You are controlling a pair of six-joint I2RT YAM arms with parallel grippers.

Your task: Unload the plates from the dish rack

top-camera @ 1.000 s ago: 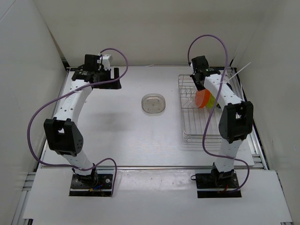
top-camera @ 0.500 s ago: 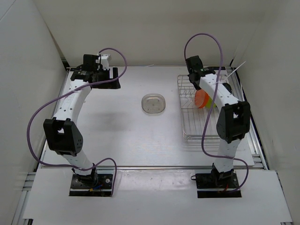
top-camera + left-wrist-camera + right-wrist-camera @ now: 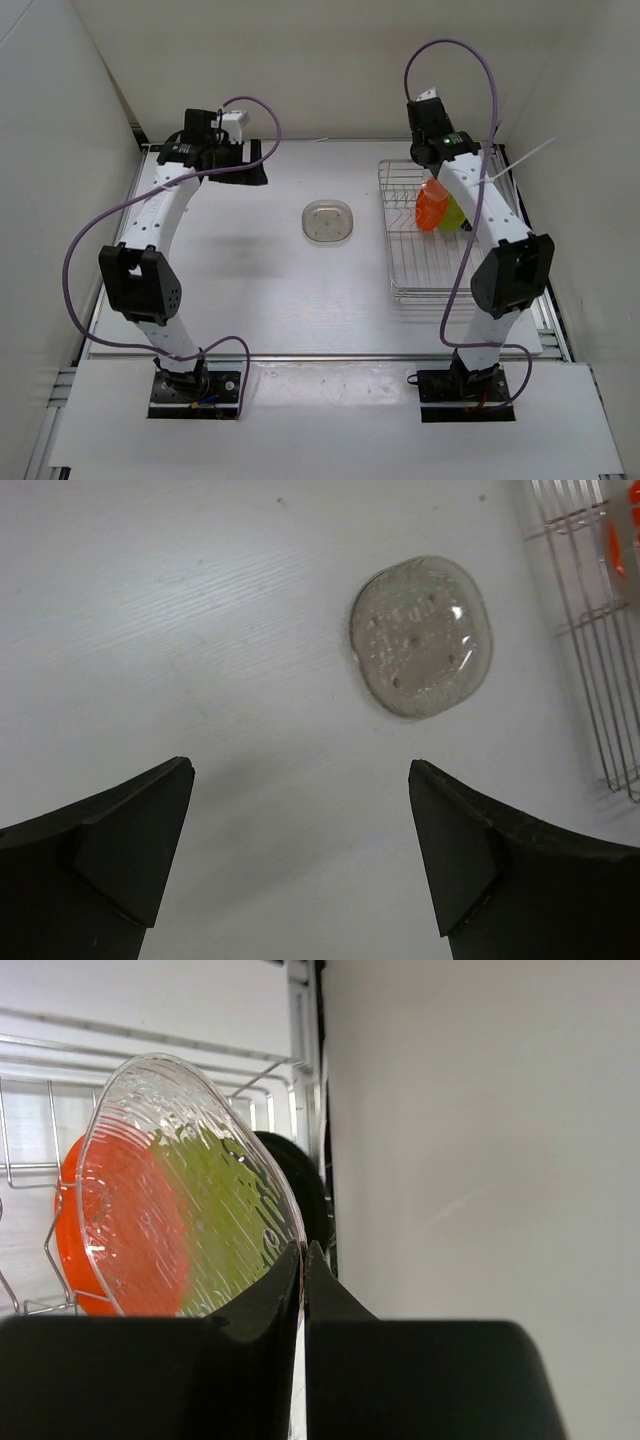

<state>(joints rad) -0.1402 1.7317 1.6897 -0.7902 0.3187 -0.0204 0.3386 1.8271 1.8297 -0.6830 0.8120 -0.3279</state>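
**Right arm.** The arm has risen from the dish rack (image 3: 420, 272). The right gripper (image 3: 303, 1252) is clamped on the rim of a clear plate (image 3: 190, 1190), lifting it off the racked orange plate (image 3: 431, 207), so unloading proceeds. The left gripper (image 3: 300, 770) gapes empty to the left of another clear plate (image 3: 421, 637) on the table.

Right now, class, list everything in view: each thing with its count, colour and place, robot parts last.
loose clear plate: one, clear, flat at mid-table
held clear plate: one, clear, pinched by its edge at the rack
orange plate: one, orange, upright in rack
yellow-green plate: one, yellow-green, beside the orange
black plate: one, black, behind those
dish rack: one, silver wire, table's right side
table: one, white
left gripper: one, black, open, far left
right gripper: one, black, shut on held clear plate
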